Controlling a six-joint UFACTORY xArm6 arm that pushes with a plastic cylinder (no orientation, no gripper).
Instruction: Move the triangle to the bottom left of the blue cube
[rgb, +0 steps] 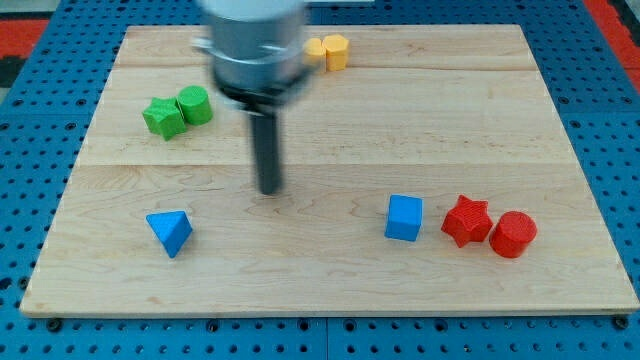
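A: Here we are over the wooden board (330, 290), and our landmark is the blue cube (404, 218). The blue triangle (170, 232) sits far off to the view's left of that cube, at about the same level, well apart from it.

B: And my tip (270, 188)? We have it between the two, up and to the view's left of the cube, closer to the triangle's side but touching nothing. It looks blurred, so we'd guess the arm is in motion.

A: No jaws to speak of here: we carry only a plain rod, so nothing opens, closes or grips.

B: By our reading this is the approach step. The triangle hasn't begun its trip toward the cube.

A: Next we need to get the tip round to the triangle's far side, the side away from the cube, then push it toward the view's right, ending just below and left of the cube.

B: Other pieces seem out of the lane. The red star (466, 220) and red cylinder (513, 234) lie beyond the cube on the view's right; the green pair (178, 110) and yellow pair (329, 50) sit well above it.
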